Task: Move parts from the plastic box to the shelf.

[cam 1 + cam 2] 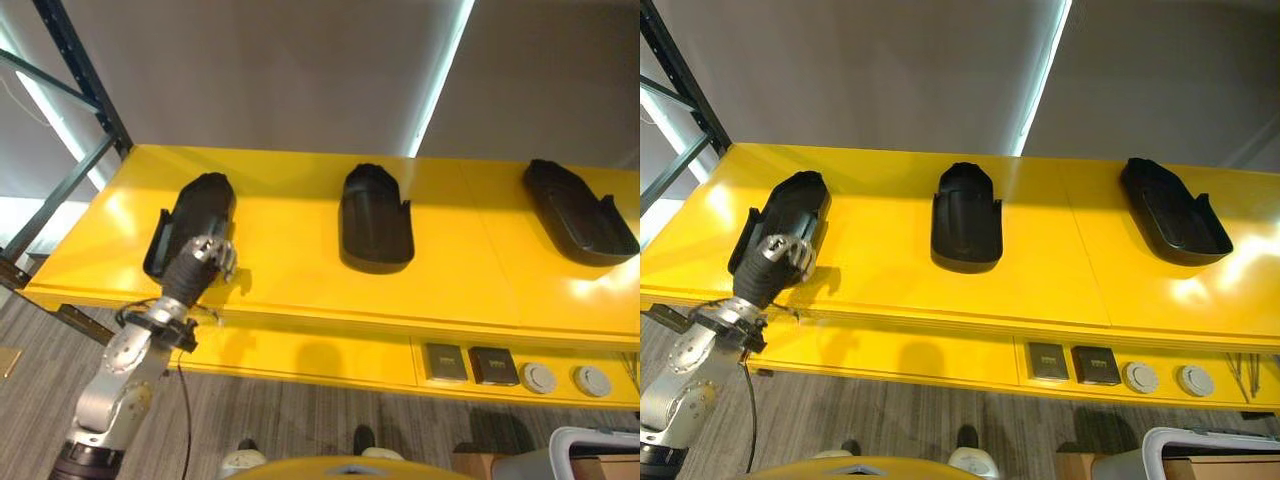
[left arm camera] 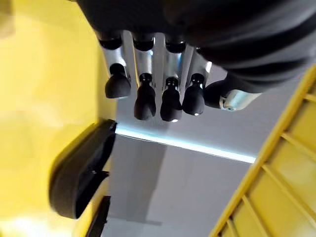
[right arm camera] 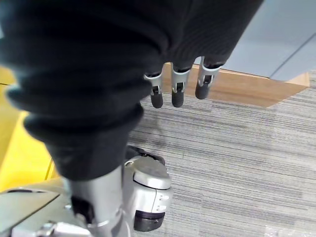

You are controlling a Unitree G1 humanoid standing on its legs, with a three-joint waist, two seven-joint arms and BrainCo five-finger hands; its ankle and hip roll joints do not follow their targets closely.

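Observation:
Three black moulded parts lie on the yellow shelf (image 1: pixel 290 270): a left part (image 1: pixel 195 215), a middle part (image 1: pixel 375 220) and a right part (image 1: pixel 575 212). My left hand (image 1: pixel 207 260) hovers at the near end of the left part, just above the shelf's front. In its wrist view its fingers (image 2: pixel 145 98) are curled closed and empty, with a black part (image 2: pixel 81 177) lying past them on the yellow surface. My right hand (image 3: pixel 176 89) hangs low over grey carpet, fingers relaxed and holding nothing. A pale plastic box's rim (image 1: pixel 600 445) shows at the lower right.
Under the shelf's front edge a lower ledge holds two dark square pieces (image 1: pixel 470 364) and two white round ones (image 1: pixel 565 379). A dark metal rack upright (image 1: pixel 85 75) stands at the left. A brown board (image 3: pixel 247 86) lies on the carpet near my right hand.

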